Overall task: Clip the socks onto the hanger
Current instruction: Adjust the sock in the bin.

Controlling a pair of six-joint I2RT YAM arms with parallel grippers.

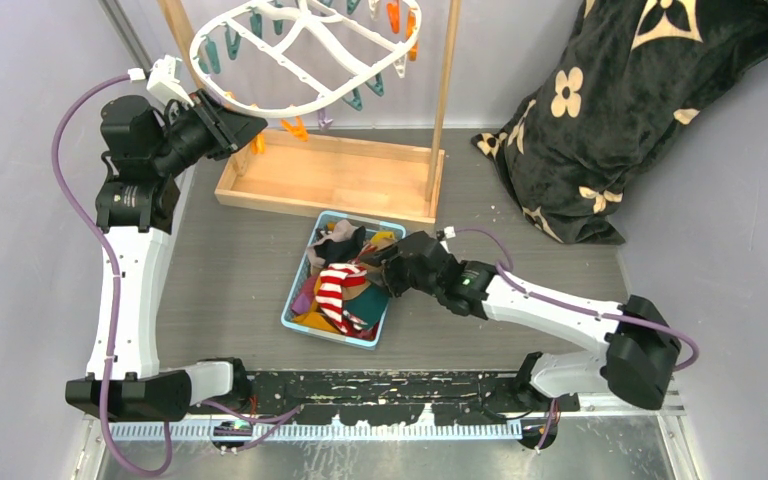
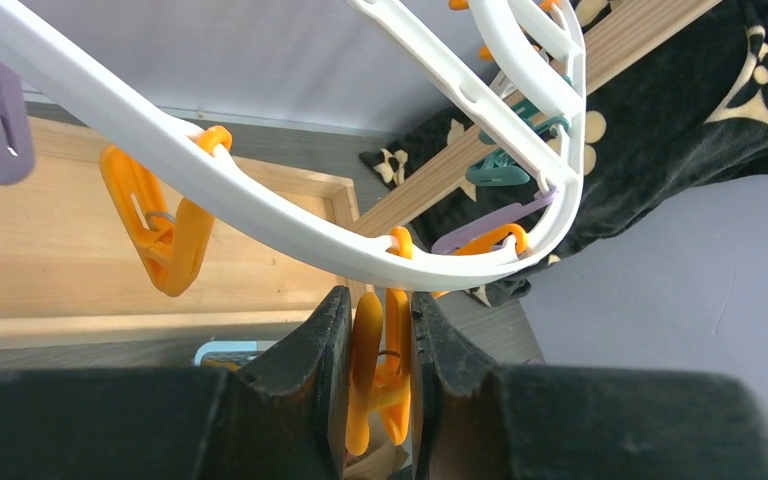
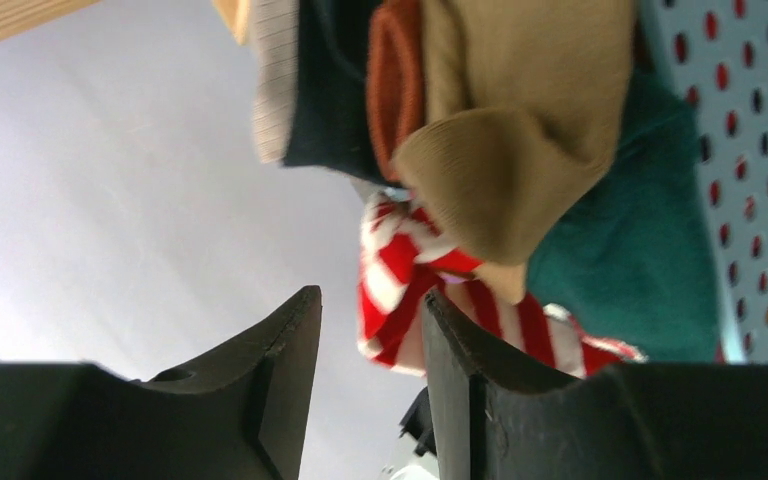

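Orange plastic fills the left end effector [image 2: 380, 300]: its jaws are nearly closed, squeezing a clip [image 2: 378, 380] under the hanger [image 2: 260, 215] rim. A slip there would likely snap the clip closed. The right end effector [image 3: 370, 300], half-open in the basket [image 1: 330, 335], brackets the striped sock [image 3: 400, 260]; I cannot tell if it has hold. The piled socks [image 1: 340, 285] may lift together.

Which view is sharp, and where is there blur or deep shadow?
Top external view: even light, sharp, faint shadows on the table. Left wrist view: the hanger is crisp, the left pincer, closed on an orange clip, is dark, almost without detail. Right wrist view: the socks are very near and blurred.
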